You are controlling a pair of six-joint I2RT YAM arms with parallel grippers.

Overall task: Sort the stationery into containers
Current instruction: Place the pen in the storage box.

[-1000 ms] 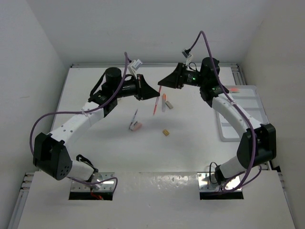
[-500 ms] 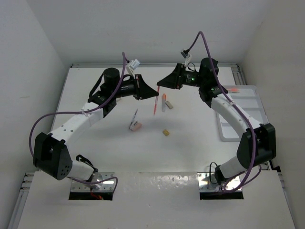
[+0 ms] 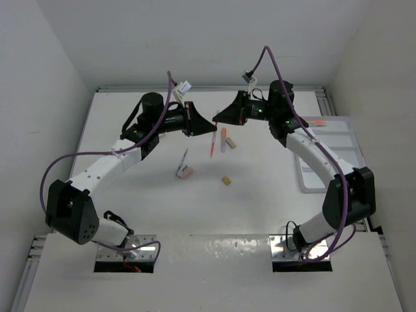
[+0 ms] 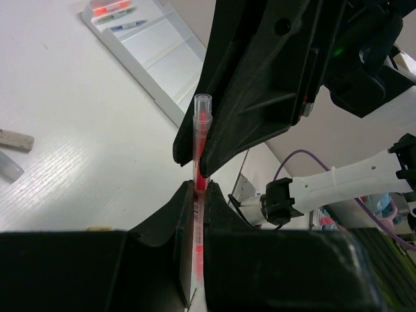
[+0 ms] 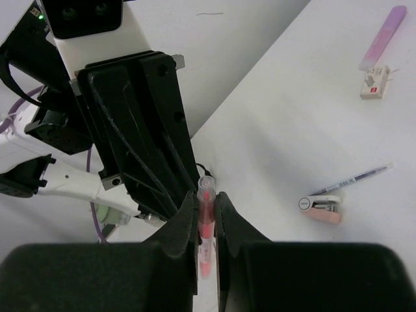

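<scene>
White table (image 3: 130,195) between plain white walls (image 3: 45,65). From left: left gripper (image 4: 200,190) clamped on one upright orange-red pen (image 3: 212,145) above the table middle, right gripper (image 5: 206,196) pinching the same pen. At 7 o'clock under it one purple-grey pen (image 3: 184,157) touching one pink block (image 3: 186,173), at 5 o'clock one tan block (image 3: 226,181), at 3 o'clock one white tray (image 3: 341,146), well apart.

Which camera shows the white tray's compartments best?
The left wrist view: the tray lies mostly clear, its dividers and a few pens inside plain. The top view has the right arm crossing over it. The right wrist view misses it entirely.
</scene>
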